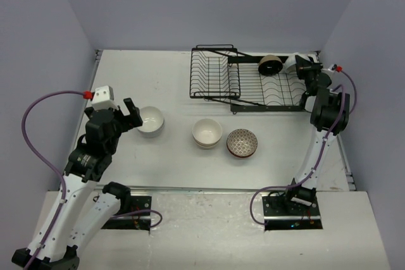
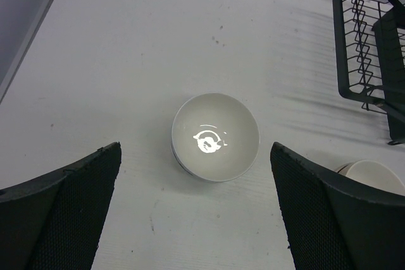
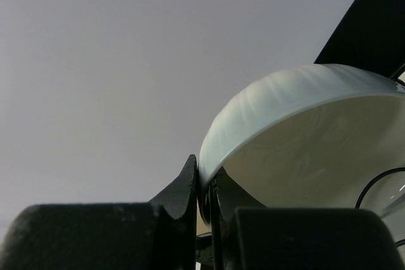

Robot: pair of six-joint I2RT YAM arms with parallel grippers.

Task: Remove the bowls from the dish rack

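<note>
white bowl [image 3: 304,124], rim pinched in right tool [image 3: 205,188], at dish rack [image 1: 215,75]

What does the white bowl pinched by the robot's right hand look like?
The white bowl is smooth and shiny, like glazed ceramic, pale outside and creamy inside. It is tilted up on its edge at the far right end of the dish rack. The right gripper is shut on its rim, one finger inside and one outside.
</note>
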